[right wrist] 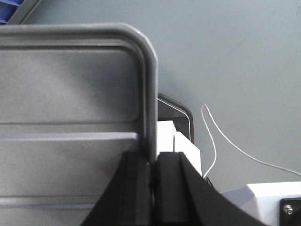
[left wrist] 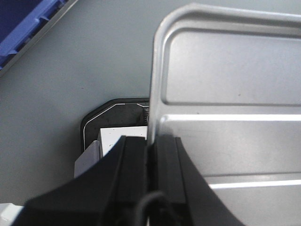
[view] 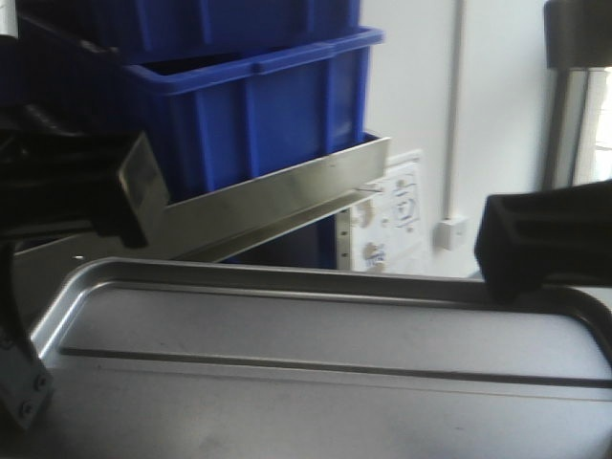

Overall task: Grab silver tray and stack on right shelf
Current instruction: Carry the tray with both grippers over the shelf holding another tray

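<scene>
The silver tray (view: 316,354) fills the lower half of the front view, raised close to the camera, with a long ridge across its bottom. In the left wrist view my left gripper (left wrist: 150,146) is shut on the left rim of the tray (left wrist: 225,94). My right gripper (right wrist: 155,157) is likewise shut on the right rim of the tray (right wrist: 70,94), and shows as a black block (view: 535,239) at the tray's far right corner. A sloping polished steel bar (view: 287,191) crosses behind the tray. I cannot tell whether it belongs to the right shelf.
Stacked blue bins (view: 258,105) sit on the rack behind the steel bar. A white wall with a conduit (view: 454,115) is at the right. Below the tray lie grey floor (left wrist: 56,94), the robot's base (left wrist: 113,127) and a white cable (right wrist: 221,136).
</scene>
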Robot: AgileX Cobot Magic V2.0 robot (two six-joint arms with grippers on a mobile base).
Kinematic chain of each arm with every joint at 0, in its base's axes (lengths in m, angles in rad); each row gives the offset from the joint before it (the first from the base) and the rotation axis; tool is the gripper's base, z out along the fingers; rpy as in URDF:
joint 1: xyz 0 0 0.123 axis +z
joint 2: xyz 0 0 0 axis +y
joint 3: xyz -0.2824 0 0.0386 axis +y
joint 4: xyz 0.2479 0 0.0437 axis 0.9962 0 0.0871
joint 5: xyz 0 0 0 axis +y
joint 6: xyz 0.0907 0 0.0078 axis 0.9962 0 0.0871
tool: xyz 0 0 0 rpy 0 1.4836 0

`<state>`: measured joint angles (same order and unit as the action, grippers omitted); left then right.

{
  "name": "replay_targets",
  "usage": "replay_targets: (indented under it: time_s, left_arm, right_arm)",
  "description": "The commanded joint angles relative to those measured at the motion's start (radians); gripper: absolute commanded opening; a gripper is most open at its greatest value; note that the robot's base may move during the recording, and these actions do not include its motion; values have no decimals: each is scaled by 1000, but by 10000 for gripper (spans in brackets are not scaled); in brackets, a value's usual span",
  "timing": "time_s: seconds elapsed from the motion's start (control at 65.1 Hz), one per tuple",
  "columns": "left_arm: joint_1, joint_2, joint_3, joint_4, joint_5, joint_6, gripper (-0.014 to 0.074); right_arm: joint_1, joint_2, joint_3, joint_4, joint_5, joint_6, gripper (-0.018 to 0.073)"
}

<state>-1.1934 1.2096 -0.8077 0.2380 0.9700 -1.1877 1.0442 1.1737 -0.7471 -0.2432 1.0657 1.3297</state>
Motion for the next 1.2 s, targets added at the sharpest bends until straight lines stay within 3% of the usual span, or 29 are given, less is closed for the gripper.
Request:
replay_targets:
  time_s: [0.0, 1.184]
  left_arm:
    - [0, -23, -17, 69, 135, -4, -101]
    - [0, -23, -17, 69, 135, -4, -101]
  right_arm:
    - [-3, -21, -14, -68, 225, -4, 69]
    - [-3, -21, -14, -68, 225, -4, 69]
